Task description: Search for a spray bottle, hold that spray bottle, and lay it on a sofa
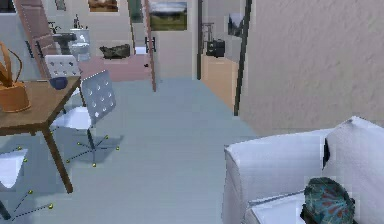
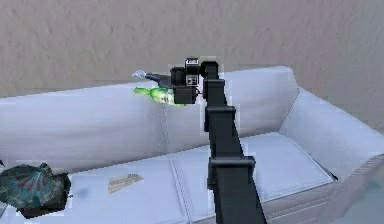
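Note:
A green spray bottle [image 2: 155,94] hangs at the far end of my gripper [image 2: 150,85], level with the top of a white sofa's backrest [image 2: 90,115] and clear of the seat cushions. The gripper holds it. The dark arm [image 2: 225,140] reaches out over the sofa's seat [image 2: 270,165]. One end of the same white sofa [image 1: 270,165] stands at the forward view's lower right.
A dark teal cushion [image 2: 30,188] lies on the sofa's left seat, beside a small flat pale thing [image 2: 125,181]. The cushion [image 1: 328,200] also shows ahead. A wooden table [image 1: 30,105] with a potted plant and white chairs [image 1: 98,95] stand left. Open floor leads to a doorway [image 1: 215,50].

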### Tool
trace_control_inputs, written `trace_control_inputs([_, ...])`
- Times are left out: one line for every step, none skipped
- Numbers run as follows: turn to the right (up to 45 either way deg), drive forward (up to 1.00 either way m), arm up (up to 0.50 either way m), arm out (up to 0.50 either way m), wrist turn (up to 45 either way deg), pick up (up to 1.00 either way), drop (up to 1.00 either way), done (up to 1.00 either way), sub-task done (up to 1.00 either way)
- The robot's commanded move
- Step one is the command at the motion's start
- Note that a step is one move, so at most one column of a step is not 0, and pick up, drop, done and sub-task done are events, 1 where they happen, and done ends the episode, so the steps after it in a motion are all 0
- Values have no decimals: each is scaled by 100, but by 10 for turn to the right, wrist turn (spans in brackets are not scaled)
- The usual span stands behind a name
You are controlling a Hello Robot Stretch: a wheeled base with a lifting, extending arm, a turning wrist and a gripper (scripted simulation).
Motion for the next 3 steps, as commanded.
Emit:
trace_control_inputs([0, 0, -24, 0, 0, 0, 0, 0, 0])
trace_control_inputs([0, 0, -32, 0, 0, 0, 0, 0, 0])
trace_control_inputs([0, 0, 0, 0, 0, 0, 100, 0, 0])
